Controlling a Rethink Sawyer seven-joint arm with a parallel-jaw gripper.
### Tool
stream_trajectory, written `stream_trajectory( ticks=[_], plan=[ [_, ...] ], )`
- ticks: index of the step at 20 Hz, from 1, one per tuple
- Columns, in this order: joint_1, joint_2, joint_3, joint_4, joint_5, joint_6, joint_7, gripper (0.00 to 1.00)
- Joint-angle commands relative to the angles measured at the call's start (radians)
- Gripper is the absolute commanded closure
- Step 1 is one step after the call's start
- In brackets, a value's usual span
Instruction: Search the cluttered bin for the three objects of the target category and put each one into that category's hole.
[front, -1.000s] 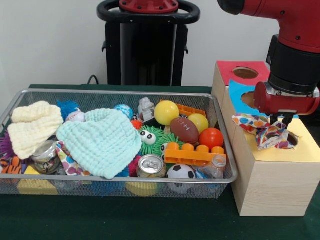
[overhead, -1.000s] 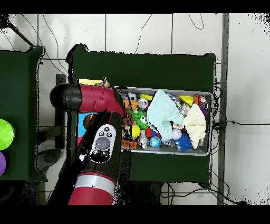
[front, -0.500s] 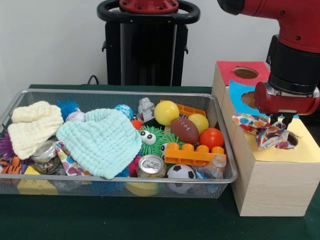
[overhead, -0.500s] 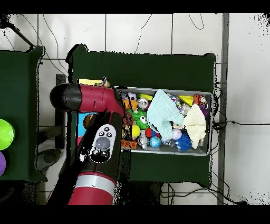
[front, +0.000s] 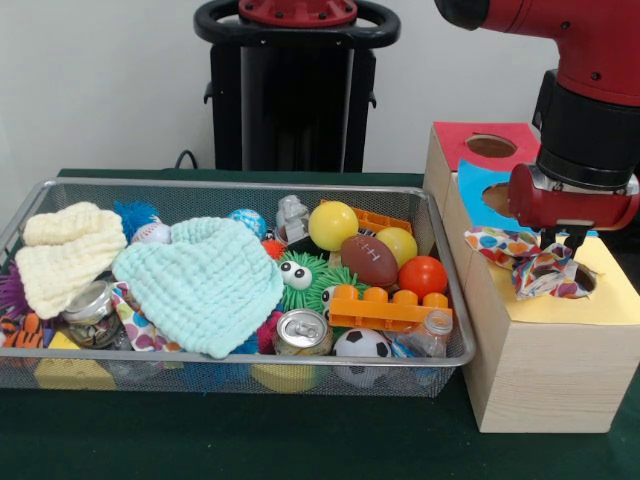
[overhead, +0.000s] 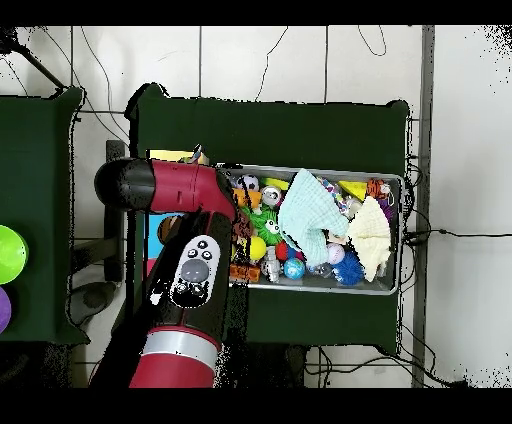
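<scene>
Nothing has moved since the earlier frames: from the front, the gripper (front: 570, 240) hangs over the yellow box's hole (front: 585, 281), touching the patterned fabric (front: 530, 262) bunched there, its grasp state indeterminate; overhead, the arm (overhead: 185, 255) hides them beside the bin (overhead: 392, 290).

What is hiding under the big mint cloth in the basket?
Under the mint cloth, a polka-dot fabric piece peeks out at its lower left edge, beside a glass jar. Whatever lies beneath the cloth's middle is covered.
</scene>
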Motion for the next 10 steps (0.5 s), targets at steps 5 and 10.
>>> stream_trajectory(
  ticks=[5, 10],
  plan=[
    [-0.022, 0.132, 0.103, 0.076, -0.020, -0.062, 0.183, 1.00],
    [-0.023, 0.134, 0.102, 0.066, -0.018, -0.049, 0.184, 1.00]
  ],
)
